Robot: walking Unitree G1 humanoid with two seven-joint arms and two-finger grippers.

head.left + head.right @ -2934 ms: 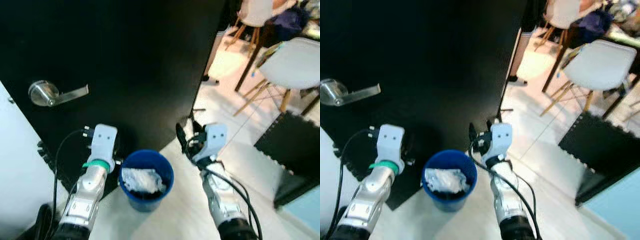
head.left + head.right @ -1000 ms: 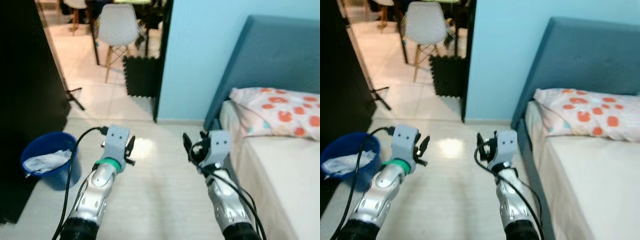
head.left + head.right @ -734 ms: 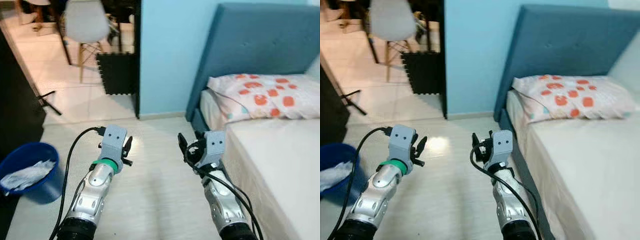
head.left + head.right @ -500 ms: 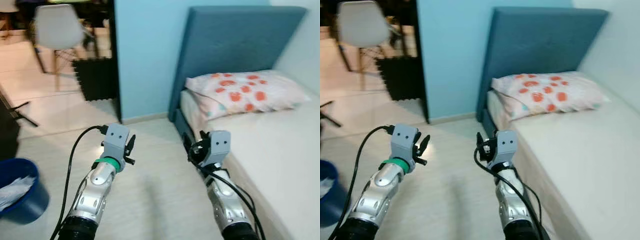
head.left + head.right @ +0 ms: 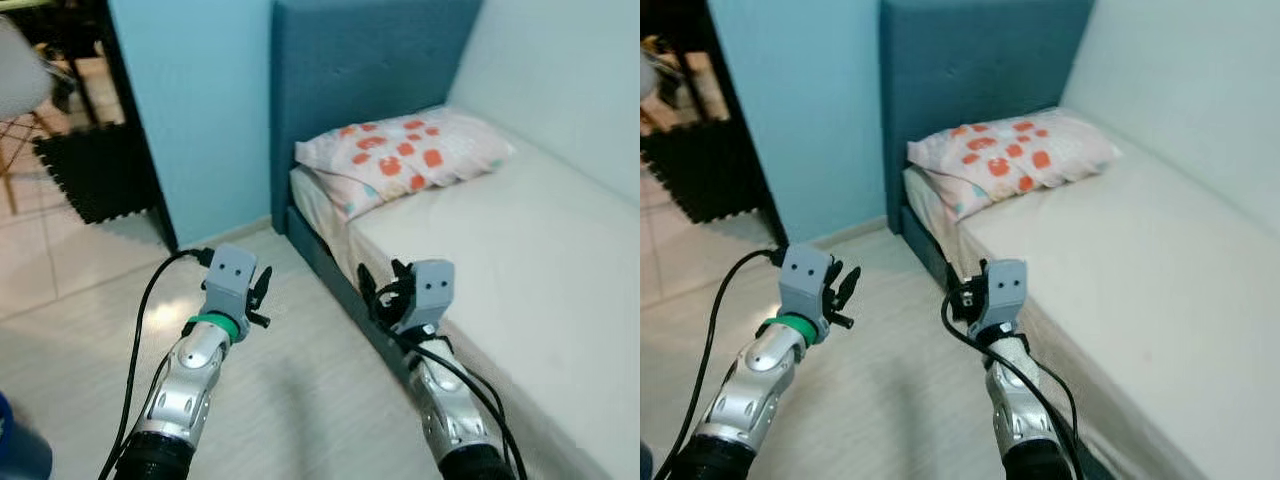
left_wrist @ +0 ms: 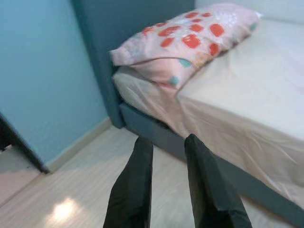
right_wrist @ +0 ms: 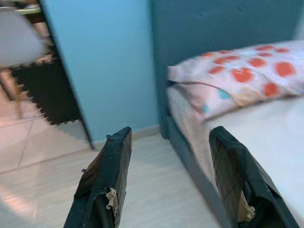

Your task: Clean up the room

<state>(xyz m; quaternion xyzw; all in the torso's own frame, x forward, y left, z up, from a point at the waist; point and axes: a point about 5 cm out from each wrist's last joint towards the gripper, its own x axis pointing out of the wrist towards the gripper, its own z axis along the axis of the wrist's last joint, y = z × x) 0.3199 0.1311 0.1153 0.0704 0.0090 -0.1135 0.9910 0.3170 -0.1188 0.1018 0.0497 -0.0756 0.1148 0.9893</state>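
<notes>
Both arms are held out low in front of me above the pale floor (image 5: pixel 290 400). My left gripper (image 5: pixel 258 295) hangs over the floor left of the bed; in its wrist view the two black fingers (image 6: pixel 142 161) stand close together with nothing between them. My right gripper (image 5: pixel 372 292) hovers beside the bed's dark blue frame (image 5: pixel 330 262), and its fingers (image 7: pixel 111 166) are spread wide and empty. On the bed (image 5: pixel 520 260) lies a pillow (image 5: pixel 400 150) with red dots, against the teal headboard (image 5: pixel 350 70).
A light blue wall (image 5: pixel 190 110) ends at a doorway on the left, with a black foam mat (image 5: pixel 95 170) and a white chair (image 5: pixel 12 80) beyond it. The rim of a blue bin (image 5: pixel 12 450) shows at the bottom left corner.
The camera has swung to the right: the black door and the blue bin have slid off to the left, and the bed has come into view. Both arms keep the same pose.
</notes>
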